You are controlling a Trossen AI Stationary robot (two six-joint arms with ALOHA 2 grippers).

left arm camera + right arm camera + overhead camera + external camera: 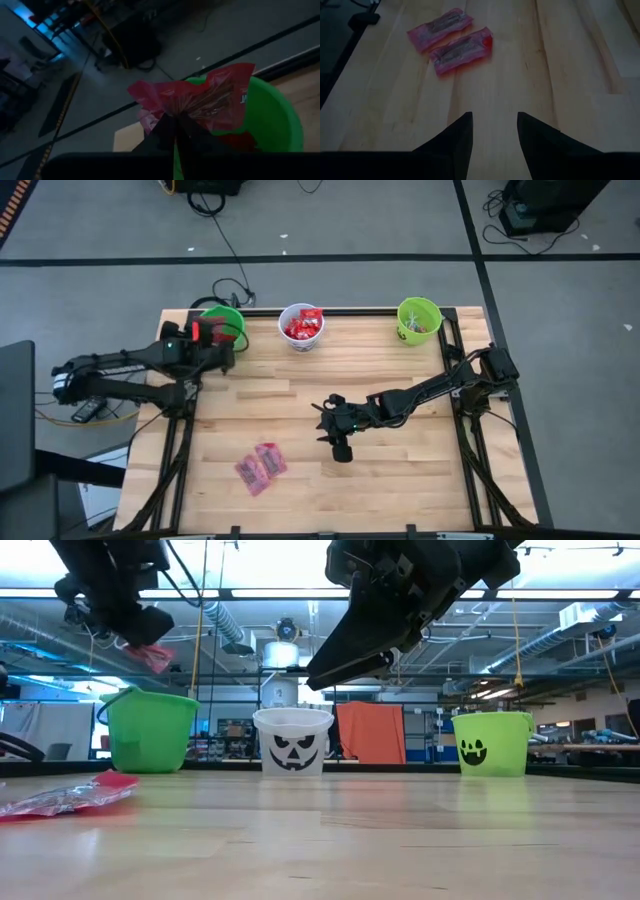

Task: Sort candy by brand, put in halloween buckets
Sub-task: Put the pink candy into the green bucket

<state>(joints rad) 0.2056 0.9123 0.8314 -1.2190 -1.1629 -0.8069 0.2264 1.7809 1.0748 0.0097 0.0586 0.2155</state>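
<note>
Left gripper (175,131) — jaws clamped on a pinkish-red packet (200,100) above the corner green bucket (275,120); right gripper (492,131) — jaws apart, empty, mid-table

A wooden table (400,480) stands on grey floor (100,240) strewn with cables (232,255).

Both wrist views are dim, while ceiling strip lights (300,593) backlight the low view's silhouetted arms.

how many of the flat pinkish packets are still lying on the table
2: both pinkish packets lie side by side on the table's near-left part. A third is held by the left gripper above the left green bucket.
</note>
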